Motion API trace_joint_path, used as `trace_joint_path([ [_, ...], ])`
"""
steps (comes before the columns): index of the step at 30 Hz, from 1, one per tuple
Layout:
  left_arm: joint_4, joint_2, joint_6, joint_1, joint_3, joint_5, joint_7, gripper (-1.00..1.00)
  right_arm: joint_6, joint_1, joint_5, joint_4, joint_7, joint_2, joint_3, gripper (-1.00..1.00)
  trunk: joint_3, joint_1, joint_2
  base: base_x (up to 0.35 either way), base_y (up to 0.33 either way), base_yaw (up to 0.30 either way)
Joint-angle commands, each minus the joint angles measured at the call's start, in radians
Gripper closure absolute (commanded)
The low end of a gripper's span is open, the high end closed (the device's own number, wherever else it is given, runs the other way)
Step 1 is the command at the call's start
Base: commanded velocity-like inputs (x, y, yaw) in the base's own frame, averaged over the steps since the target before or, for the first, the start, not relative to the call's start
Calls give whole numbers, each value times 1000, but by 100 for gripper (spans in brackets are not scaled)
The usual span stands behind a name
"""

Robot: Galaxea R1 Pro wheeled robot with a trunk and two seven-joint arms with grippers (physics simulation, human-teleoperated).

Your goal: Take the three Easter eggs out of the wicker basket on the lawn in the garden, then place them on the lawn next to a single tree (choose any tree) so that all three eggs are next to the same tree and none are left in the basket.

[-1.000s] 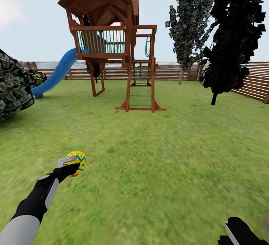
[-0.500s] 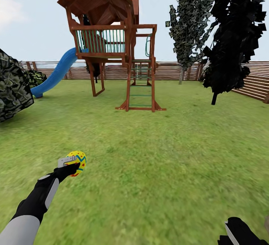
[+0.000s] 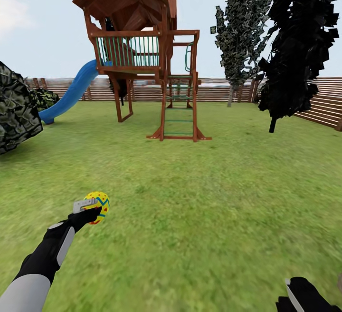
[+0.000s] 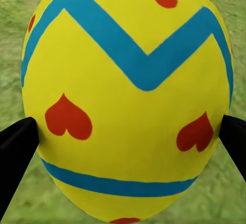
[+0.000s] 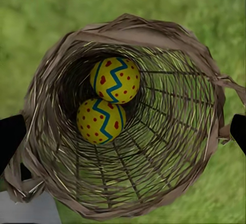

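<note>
Head view: our left gripper (image 3: 97,206) clamps one Easter egg (image 3: 98,201) above the lawn (image 3: 199,198); right wrist view: right gripper's (image 5: 123,131) fingers straddle the wicker basket (image 5: 169,131), apparently holding it.

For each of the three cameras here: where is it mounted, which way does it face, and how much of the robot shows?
Head: up high, facing over the lawn to the playset; both arms show.
Left wrist: along the left gripper, shut on an egg; fingertips show.
Right wrist: down into the basket holding two eggs; fingertips show.
Shared: head and left wrist both see the held egg.
</note>
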Motion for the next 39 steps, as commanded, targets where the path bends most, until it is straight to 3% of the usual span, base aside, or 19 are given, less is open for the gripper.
trace_joint_path([
  [1,-1,0,8,-1,2,10,-3,100,-4,0,3,-1,0,-1,-3,-100,-4,4,-8,0,0,0],
  [10,-1,-1,8,-1,2,10,-3,100,-13,0,3,0,-1,-10,-17,-100,-33,38,-71,0,0,0],
  [28,0,-5,9,-1,1,10,-3,100,-13,0,4,0,-1,2,-30,-100,-89,107,-197,0,0,0],
  [39,0,-16,9,-1,1,9,-8,100,-13,0,3,1,-1,3,-30,-100,-89,107,-197,0,-107,0],
])
